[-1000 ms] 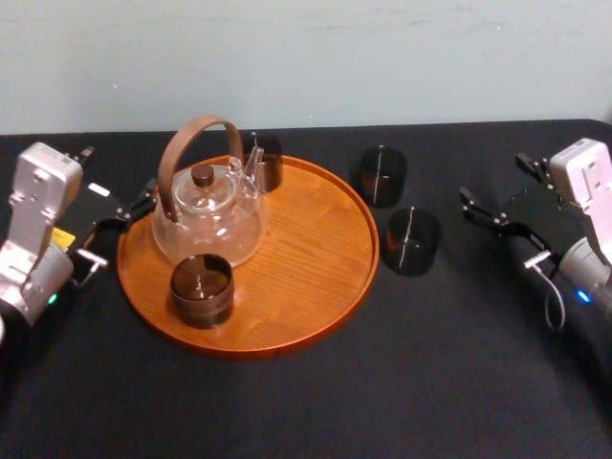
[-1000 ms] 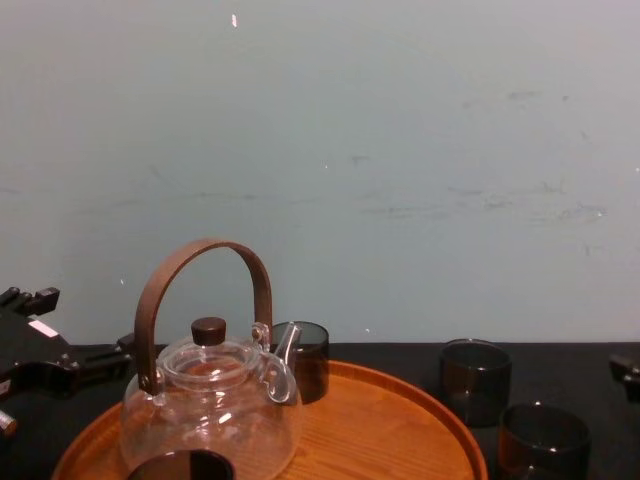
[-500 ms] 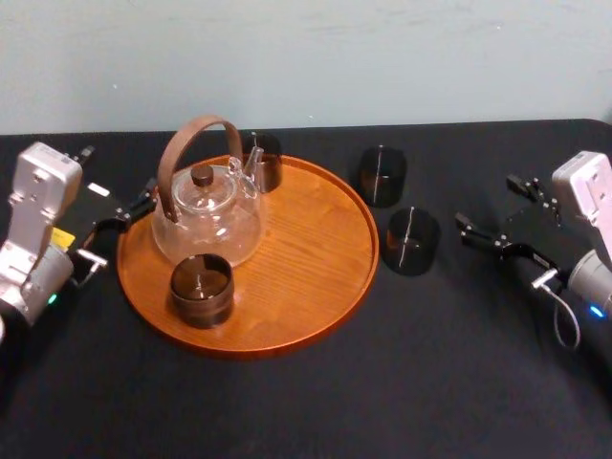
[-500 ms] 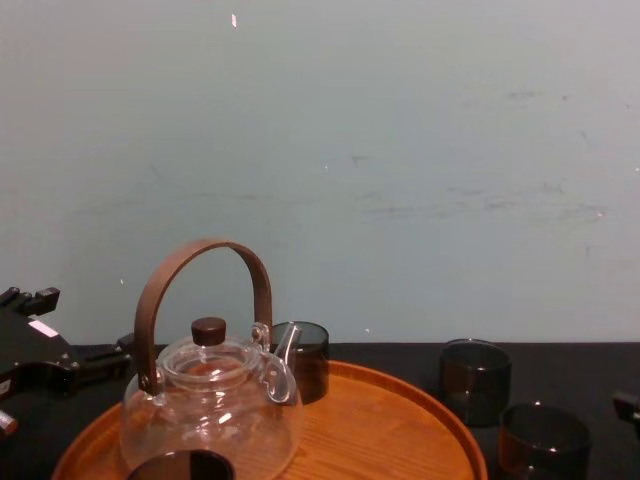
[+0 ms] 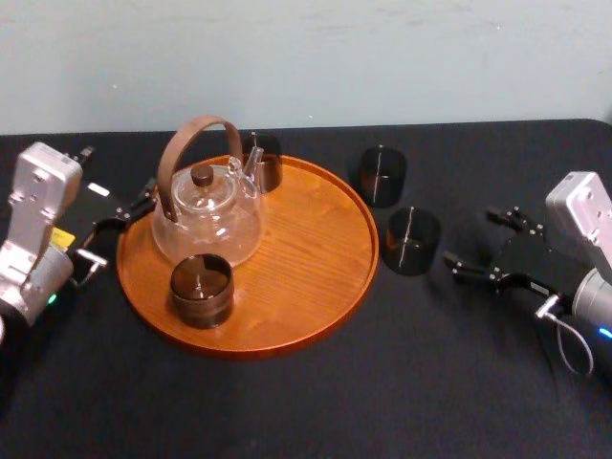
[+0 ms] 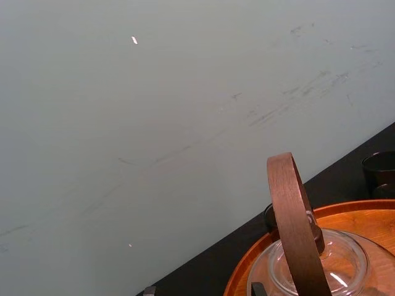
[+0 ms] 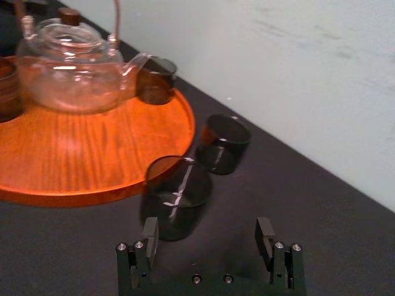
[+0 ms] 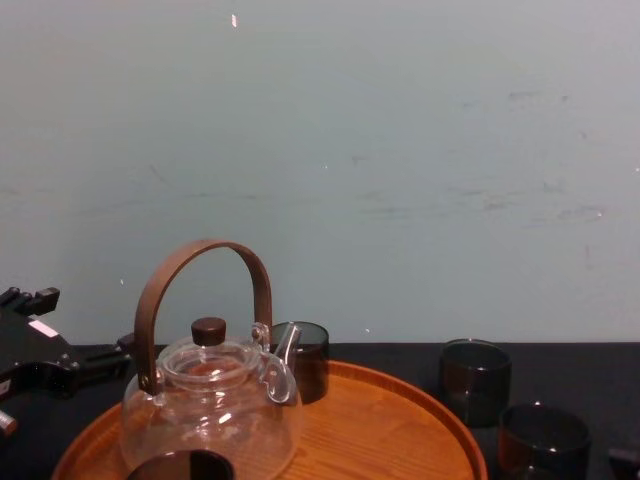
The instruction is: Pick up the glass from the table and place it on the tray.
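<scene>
- Right pincer (image 5: 468, 235) has come lower and leftward, fingers spread wide and holding nothing, just right of the near glass (image 5: 411, 241).
- That glass stands upright on the black counter (image 5: 287, 402), just right of the tray (image 5: 316, 249); a pale scuffed wall (image 5: 382, 57) rises behind.
- Right wrist view sets the glass just ahead of the pincer, nearer one finger (image 7: 150, 237); chest view shows it side-on.
- Left pincer (image 5: 115, 170) sits parked left of the tray, fingers apart, empty.

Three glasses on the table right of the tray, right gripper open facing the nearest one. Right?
No: two glasses, not three. The head view shows the near glass and far glass on the table right of the tray. The right gripper is open, facing the near glass.
</scene>
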Controlling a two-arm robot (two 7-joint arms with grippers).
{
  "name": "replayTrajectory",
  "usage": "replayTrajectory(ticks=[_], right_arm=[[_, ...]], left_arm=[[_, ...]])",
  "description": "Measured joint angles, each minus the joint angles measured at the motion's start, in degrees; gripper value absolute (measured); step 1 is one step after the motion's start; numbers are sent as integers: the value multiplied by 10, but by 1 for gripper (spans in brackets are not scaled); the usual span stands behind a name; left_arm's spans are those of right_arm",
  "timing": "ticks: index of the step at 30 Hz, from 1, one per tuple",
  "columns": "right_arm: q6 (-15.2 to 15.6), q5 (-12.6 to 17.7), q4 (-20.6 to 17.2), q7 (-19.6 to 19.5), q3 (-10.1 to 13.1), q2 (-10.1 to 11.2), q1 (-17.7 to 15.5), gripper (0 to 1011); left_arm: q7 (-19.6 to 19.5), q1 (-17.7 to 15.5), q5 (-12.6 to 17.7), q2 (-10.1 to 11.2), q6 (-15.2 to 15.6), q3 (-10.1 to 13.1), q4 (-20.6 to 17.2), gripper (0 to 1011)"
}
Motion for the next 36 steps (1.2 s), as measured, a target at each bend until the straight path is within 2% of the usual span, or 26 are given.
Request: replayTrajectory(ticks=[4,13,26,36], right_arm=[[8,1,-2,17,-1,0,-1,1003],[40,5,4,43,-1,-17,5,1002],[92,14,39,82,1,-56,44,1002],[114,14,72,95,-7,-77,76,1002]], left_arm=[[0,0,0,0,0,0,0,1001],[0,0,0,0,0,0,0,1001],[0,0,0,0,0,0,0,1001],[0,0,0,0,0,0,0,1001]])
